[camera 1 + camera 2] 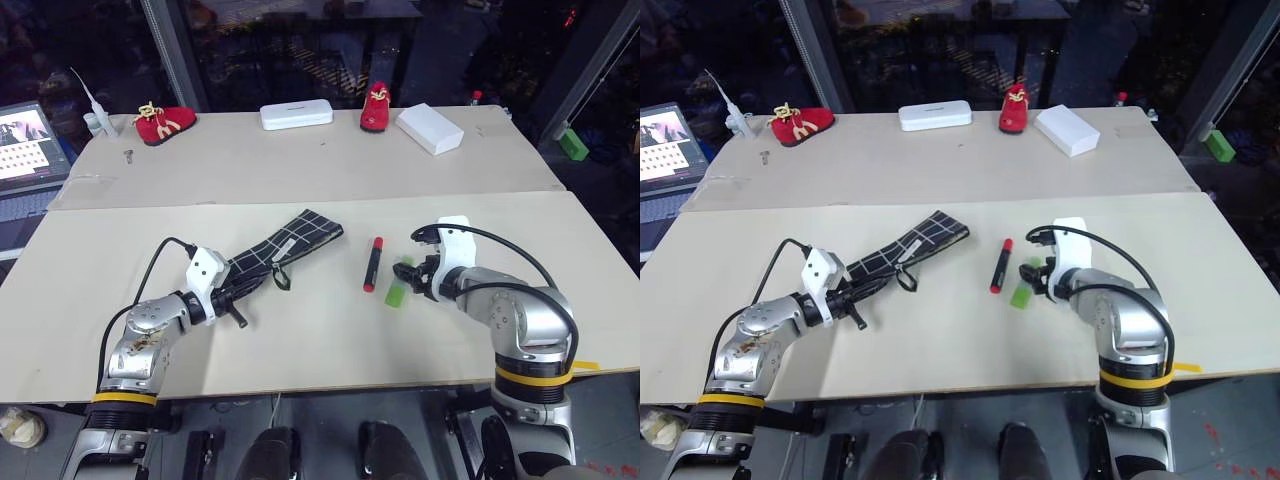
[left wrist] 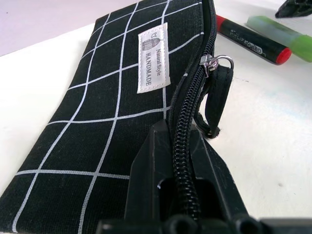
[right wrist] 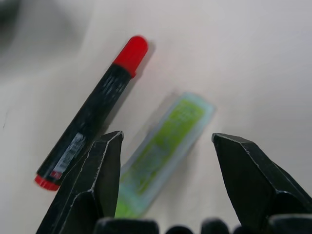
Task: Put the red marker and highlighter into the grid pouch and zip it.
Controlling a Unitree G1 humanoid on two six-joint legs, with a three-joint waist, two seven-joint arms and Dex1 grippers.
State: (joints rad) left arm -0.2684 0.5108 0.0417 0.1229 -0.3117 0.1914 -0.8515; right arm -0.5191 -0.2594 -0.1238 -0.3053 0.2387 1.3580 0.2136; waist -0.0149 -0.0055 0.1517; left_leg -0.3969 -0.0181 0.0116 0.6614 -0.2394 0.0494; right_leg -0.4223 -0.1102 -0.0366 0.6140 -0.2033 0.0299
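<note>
The grid pouch (image 1: 292, 241) lies flat and slanted on the near board, black with white lines and a white label (image 2: 152, 57). My left gripper (image 1: 232, 293) is shut on the pouch's near end, its fingers (image 2: 158, 165) clamping the zipper edge; the zip-pull loop (image 2: 217, 97) hangs just beyond. The red marker (image 1: 372, 263) lies right of the pouch, and the light-green highlighter (image 1: 398, 290) lies beside it. My right gripper (image 3: 166, 136) hovers open over the highlighter (image 3: 161, 151), one finger on each side, with the marker (image 3: 92, 117) just outside the jaws.
On the far board stand a white rectangular case (image 1: 296, 114), a white box (image 1: 430, 128) and two small red shoes (image 1: 165, 122) (image 1: 377, 108). A laptop (image 1: 30, 145) sits off the table's left edge, a green block (image 1: 573, 144) off to the right.
</note>
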